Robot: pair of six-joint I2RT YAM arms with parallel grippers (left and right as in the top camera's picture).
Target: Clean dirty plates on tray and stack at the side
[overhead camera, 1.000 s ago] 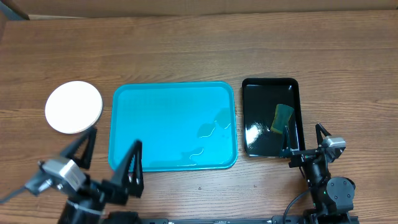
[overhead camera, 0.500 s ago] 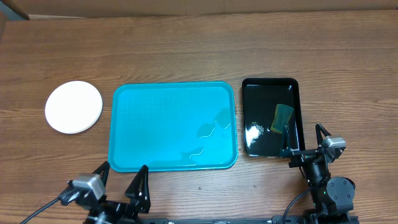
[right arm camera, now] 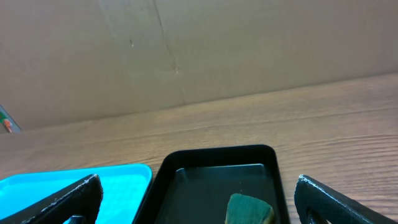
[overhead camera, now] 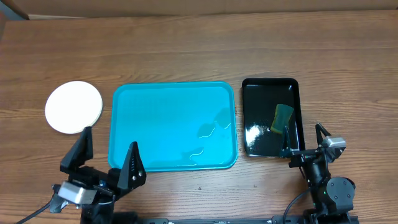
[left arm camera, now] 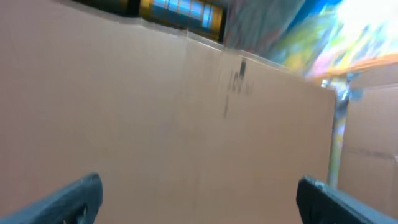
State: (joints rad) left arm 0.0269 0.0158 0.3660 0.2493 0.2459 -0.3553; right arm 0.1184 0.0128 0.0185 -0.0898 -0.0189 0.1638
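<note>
The plates [overhead camera: 73, 107] sit as one white round stack on the table left of the light-blue tray [overhead camera: 173, 126]; only the top white plate shows. The tray holds no plates, only a few wet streaks at its right. My left gripper [overhead camera: 107, 161] is open and empty near the table's front edge, below the tray's left corner; its wrist view [left arm camera: 199, 199] shows a cardboard wall with colourful things above it. My right gripper [overhead camera: 305, 138] is open and empty at the front right, just in front of the black tray [overhead camera: 270, 116]. The right wrist view [right arm camera: 199, 199] shows both trays.
A green-and-yellow sponge [overhead camera: 283, 117] lies in the glossy black tray, also in the right wrist view [right arm camera: 250, 210]. A cardboard wall [right arm camera: 186, 50] runs along the table's far edge.
My left arm swung low toward the front edge, then rose again; its open fingers now point up beside the tray's front left corner. The right arm has not moved.
</note>
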